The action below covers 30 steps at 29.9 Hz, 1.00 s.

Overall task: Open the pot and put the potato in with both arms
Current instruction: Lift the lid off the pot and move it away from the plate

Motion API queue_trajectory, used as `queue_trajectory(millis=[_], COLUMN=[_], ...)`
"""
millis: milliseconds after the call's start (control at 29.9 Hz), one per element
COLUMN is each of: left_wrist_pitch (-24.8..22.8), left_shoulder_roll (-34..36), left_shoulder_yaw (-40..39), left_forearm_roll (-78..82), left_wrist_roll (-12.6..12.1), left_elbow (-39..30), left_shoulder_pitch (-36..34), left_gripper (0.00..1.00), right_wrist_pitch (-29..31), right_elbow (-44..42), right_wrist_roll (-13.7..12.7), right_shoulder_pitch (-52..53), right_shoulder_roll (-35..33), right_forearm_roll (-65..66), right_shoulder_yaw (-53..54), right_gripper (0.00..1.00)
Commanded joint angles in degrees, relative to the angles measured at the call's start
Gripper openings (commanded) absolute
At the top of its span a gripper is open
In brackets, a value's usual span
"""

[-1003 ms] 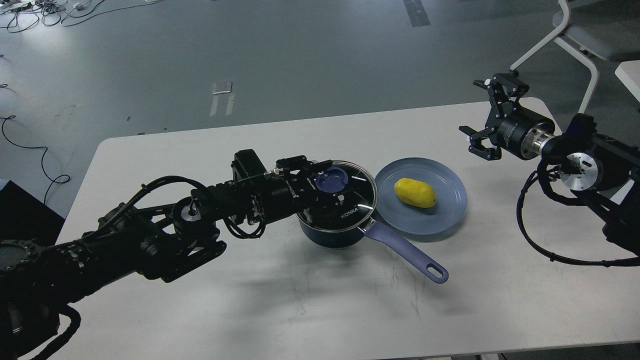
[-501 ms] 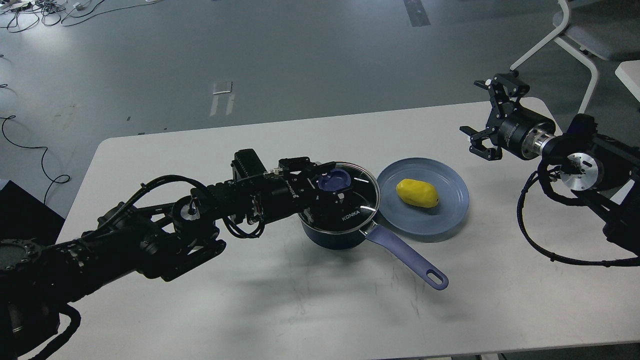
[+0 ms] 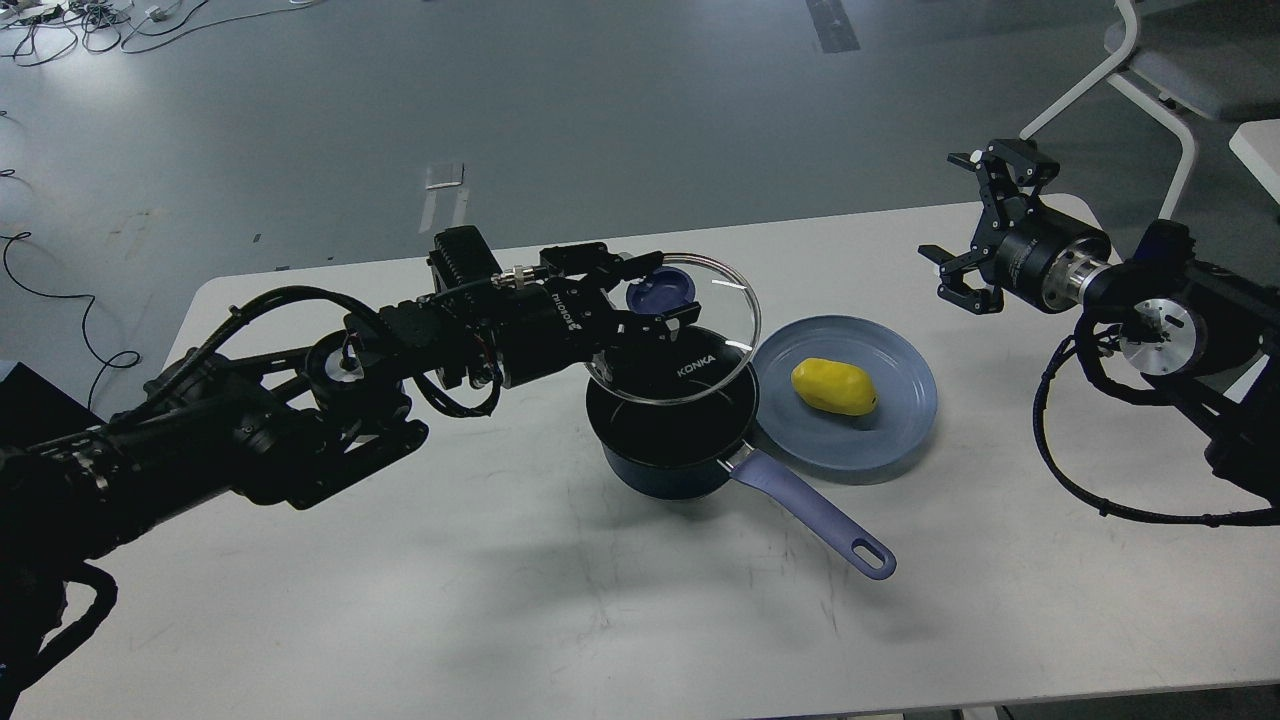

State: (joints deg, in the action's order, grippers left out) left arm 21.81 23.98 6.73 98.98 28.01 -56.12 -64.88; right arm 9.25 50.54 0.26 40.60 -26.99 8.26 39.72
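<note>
A dark blue pot (image 3: 672, 440) with a long purple handle (image 3: 815, 515) stands mid-table, its black inside showing. My left gripper (image 3: 655, 292) is shut on the blue knob (image 3: 662, 291) of the glass lid (image 3: 690, 340) and holds the lid tilted above the pot's far rim. A yellow potato (image 3: 833, 387) lies on a blue plate (image 3: 900, 420) just right of the pot. My right gripper (image 3: 975, 235) is open and empty, raised above the table's far right, well clear of the plate.
The white table (image 3: 560, 600) has its far edge behind the pot. A white chair (image 3: 1160, 80) stands beyond the table's far right corner. Cables lie on the grey floor at the far left.
My left gripper has lifted the glass lid up and back off the pot, so the pot's inside now shows. The right arm has barely moved.
</note>
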Motion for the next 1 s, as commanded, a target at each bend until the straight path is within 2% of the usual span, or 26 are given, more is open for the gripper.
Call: queue_trajectory(millis=[0, 201, 368, 468, 635, 836, 969], left_wrist_pitch=[0.07, 0.25, 0.42, 2.52, 5.96, 6.19, 6.19], left_shoulder_roll=[5.0, 13.0, 17.33, 18.73, 17.68, 16.37, 12.24], left_shoulder_yaw=[0.12, 0.65, 0.56, 0.47, 0.47, 0.56, 0.56], left_forearm_roll=[0.08, -0.19, -0.45, -0.54, -0.54, -0.63, -1.42], left_wrist_roll=[-0.01, -0.01, -0.01, -0.01, -0.01, -0.01, -0.01], left_elbow=[-1.1, -1.1, -0.31, -0.05, 3.2, 4.87, 9.96], left_shoulder_pitch=[-0.24, 1.51, 6.52, 11.34, 15.66, 18.91, 19.97], left_gripper=[0.48, 0.48, 0.48, 0.48, 0.48, 0.49, 0.49], right_wrist_pitch=[0.07, -0.02, -0.02, -0.02, 0.07, -0.02, 0.07], right_elbow=[0.0, -0.09, -0.09, -0.35, -1.32, -1.32, -1.32], right_wrist_roll=[0.0, 0.0, 0.0, 0.0, 0.0, 0.0, 0.0], right_shoulder_pitch=[0.1, -0.08, -0.26, -0.26, -0.08, 0.36, 0.36], right_shoulder_roll=[0.0, 0.09, 0.27, 0.18, 0.36, 0.53, 0.53], right_forearm_roll=[0.0, 0.0, 0.0, 0.0, 0.09, 0.09, 0.09], right_shoulder_yaw=[0.0, -0.09, -0.17, -0.17, -0.26, -2.72, -2.9], right_gripper=[1.0, 1.0, 1.0, 1.0, 1.0, 1.0, 1.0])
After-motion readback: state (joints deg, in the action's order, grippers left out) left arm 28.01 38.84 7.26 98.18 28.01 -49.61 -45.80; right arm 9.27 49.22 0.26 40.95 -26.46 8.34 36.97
